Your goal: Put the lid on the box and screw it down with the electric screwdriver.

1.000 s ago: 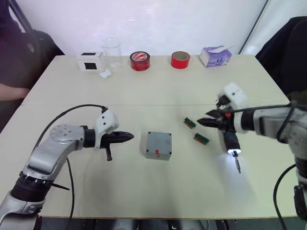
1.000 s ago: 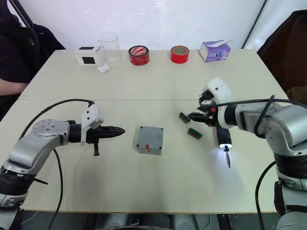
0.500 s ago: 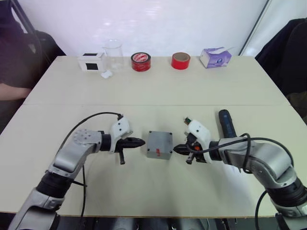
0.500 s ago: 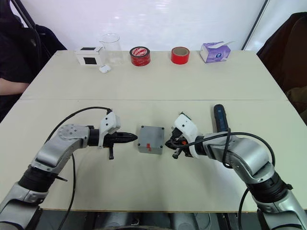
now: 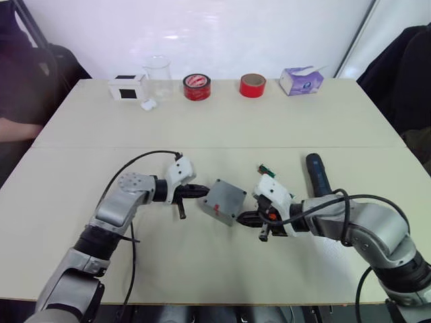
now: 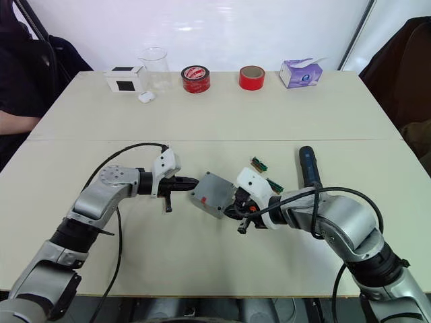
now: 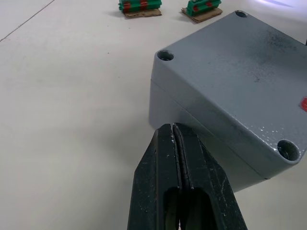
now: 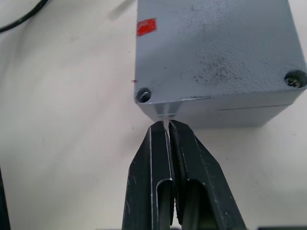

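box now sits skewed at table centre, lid on; left end effector at its 9 o'clock and right end effector at 4 o'clock, both closed and empty, have nudged it. electric screwdriver lies at 3 o'clock, so screwing waits.

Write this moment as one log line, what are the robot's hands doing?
left gripper: shut, at box's left side | right gripper: shut, at box corner | electric screwdriver: lying on table
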`<state>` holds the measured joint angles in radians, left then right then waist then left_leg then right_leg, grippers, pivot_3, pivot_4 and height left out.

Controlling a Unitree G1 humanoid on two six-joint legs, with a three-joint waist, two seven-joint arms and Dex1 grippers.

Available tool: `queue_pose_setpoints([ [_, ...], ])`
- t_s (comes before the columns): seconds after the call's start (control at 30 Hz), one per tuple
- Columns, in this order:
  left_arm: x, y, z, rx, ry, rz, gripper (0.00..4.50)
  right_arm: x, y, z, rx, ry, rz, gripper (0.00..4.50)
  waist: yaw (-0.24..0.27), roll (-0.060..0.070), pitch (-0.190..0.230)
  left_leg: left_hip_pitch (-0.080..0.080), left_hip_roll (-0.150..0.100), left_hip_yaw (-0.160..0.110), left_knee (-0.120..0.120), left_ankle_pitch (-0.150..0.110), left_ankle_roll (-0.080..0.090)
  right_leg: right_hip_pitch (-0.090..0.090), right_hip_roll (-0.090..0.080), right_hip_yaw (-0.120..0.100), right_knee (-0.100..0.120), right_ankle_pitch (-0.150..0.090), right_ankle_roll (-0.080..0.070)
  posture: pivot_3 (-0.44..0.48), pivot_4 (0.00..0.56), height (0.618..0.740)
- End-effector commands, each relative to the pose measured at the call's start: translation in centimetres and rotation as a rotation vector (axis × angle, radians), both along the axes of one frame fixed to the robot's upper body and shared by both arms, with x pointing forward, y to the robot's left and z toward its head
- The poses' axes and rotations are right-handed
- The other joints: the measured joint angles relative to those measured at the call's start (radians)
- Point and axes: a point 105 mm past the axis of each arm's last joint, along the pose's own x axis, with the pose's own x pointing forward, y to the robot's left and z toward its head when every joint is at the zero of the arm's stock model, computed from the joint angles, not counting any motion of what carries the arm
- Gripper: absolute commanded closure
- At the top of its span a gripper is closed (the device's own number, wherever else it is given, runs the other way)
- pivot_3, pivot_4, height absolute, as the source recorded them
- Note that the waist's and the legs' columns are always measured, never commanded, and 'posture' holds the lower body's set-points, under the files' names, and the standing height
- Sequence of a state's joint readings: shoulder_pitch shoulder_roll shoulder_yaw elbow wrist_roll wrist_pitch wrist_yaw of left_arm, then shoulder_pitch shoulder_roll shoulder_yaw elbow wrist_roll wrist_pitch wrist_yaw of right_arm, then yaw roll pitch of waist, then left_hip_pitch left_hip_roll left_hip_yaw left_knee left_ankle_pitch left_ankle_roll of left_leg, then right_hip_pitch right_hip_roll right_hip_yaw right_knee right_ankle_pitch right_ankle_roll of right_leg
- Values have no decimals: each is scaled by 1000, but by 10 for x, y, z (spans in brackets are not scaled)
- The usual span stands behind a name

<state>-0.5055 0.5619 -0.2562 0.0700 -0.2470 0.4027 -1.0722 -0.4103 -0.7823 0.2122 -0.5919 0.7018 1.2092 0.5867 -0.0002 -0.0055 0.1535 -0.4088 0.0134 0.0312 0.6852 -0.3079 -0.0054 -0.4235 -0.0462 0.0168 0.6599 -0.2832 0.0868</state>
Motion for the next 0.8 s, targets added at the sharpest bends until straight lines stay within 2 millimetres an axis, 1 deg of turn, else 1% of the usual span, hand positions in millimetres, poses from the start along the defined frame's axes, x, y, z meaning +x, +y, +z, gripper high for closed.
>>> queue_pose_setpoints([
  [0.03, -14, 21, 6, 20, 3, -19, 4500, 24, -20, 26, -16, -153, -81, 4419, -10, 0, 0, 0, 0, 0, 0, 0, 0, 0, 0, 0, 0, 0, 0, 0, 150, 740],
  [0.1, -32, 25, 4, 26, 42, -67, 4500, 39, -27, 30, 5, -190, -133, 4419, -16, 0, 0, 0, 1, 0, 0, 0, 0, 0, -1, 1, 0, 0, 0, 0, 150, 740],
  [0.17, -42, 26, 3, 32, 62, -92, 4500, 46, -29, 30, 13, -200, -151, 4419, -14, 0, 0, 0, 1, 0, 0, 0, 0, 0, -1, 1, 1, 0, 0, 0, 150, 740],
  [0.23, -51, 23, 0, 38, 72, -109, 4500, 53, -27, 25, 29, -199, -154, 4419, -9, 0, 0, 0, 1, 0, 0, 0, 0, 0, -1, 1, 1, 0, 0, 0, 150, 740],
  [0.3, -55, 18, -3, 36, 74, -110, 4500, 57, -19, 20, 60, -188, -146, 4419, -12, 0, 0, 1, 1, 0, 0, 0, 0, 0, -1, 1, 1, 0, 0, 0, 150, 740],
  [0.43, -50, 5, -2, 13, 57, -101, 4500, 61, -2, 11, 105, -165, -117, 4419, -11, 0, 0, 1, 0, 1, 0, 0, 0, 0, 0, 1, 3, 0, 0, 0, 150, 740],
  [0.53, -47, 0, -1, 5, 42, -102, 4500, 61, 5, 7, 108, -156, -99, 4419, -12, 0, 0, 1, 0, 1, 1, 0, 0, 0, 0, 1, 3, 0, 0, 0, 150, 740],
  [0.67, -36, -2, 0, 12, 20, -81, 4500, 47, 14, -2, 103, -100, -26, 4419, -12, 0, 0, 1, 0, 1, 1, 0, 0, 0, 0, 1, 4, 0, 0, 0, 150, 740],
  [0.8, -28, 1, 1, 15, 3, -64, 4500, 34, 13, -2, 106, -66, 7, 4419, -13, 0, 0, 1, 0, 1, 1, 0, -1, 0, 0, 1, 4, 0, 0, 0, 150, 740],
])
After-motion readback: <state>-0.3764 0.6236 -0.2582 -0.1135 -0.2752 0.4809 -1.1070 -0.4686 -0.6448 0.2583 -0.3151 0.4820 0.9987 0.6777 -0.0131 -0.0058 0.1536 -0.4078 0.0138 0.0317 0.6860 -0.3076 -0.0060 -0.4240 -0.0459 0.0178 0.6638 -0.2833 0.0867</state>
